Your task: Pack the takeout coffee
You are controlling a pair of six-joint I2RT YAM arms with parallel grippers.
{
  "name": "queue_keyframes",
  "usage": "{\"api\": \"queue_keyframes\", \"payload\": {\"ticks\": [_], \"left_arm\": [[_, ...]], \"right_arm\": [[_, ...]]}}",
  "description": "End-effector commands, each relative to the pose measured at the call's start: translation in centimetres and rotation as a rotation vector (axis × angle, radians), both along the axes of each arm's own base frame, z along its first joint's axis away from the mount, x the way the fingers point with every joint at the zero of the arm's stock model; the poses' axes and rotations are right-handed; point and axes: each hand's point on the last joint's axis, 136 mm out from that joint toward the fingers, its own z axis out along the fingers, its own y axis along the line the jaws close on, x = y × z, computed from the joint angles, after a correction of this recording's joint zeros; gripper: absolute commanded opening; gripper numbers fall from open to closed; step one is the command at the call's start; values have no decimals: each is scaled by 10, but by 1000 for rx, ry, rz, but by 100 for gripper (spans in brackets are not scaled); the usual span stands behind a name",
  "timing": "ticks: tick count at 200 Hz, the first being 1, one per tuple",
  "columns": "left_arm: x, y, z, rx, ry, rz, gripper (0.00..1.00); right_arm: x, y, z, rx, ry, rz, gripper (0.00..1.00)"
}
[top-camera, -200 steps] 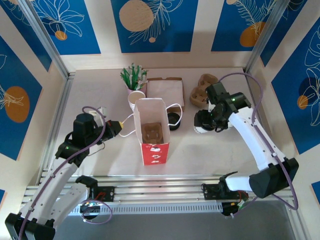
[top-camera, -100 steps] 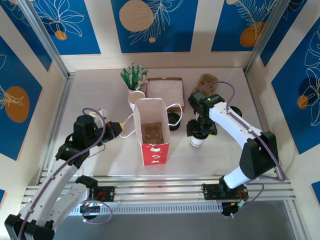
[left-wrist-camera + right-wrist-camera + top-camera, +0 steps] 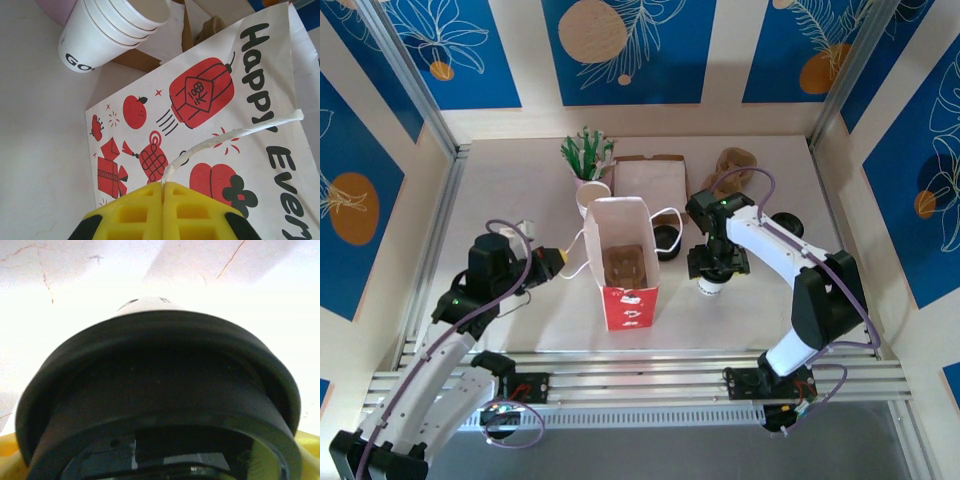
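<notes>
The red-and-white paper bag stands open mid-table, printed "Happy Every…". Stacked lidless white paper cups behind it read "GO…". The small white paper cup with a black lid is just right of the bag. The right gripper straddles its lid, though whether it squeezes is unclear. The left gripper, pressed together, pinches the bag's white twisted handle.
</notes>
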Motion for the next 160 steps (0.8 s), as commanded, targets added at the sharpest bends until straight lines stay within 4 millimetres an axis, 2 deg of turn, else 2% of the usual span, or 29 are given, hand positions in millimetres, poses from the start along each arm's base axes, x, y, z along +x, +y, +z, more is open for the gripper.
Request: {"api": "queue_keyframes", "payload": {"ticks": [1,23,83,122,160], "left_arm": [[-1,-3,-5,11,-2,-14,0],[-1,-3,-6,19,1,-19,0],[1,-3,-3,36,-1,-20,0],[1,-3,-4,37,0,-19,0],[2,-5,-4,33,3,-24,0]], "right_arm": [[-3,5,-18,28,26,-25,87],[-3,5,-10,35,0,-26,90],[5,10,29,102,-88,-17,96],[3,7,39,108,-102,-13,97],[2,4,34,85,-79,-13,94]]}}
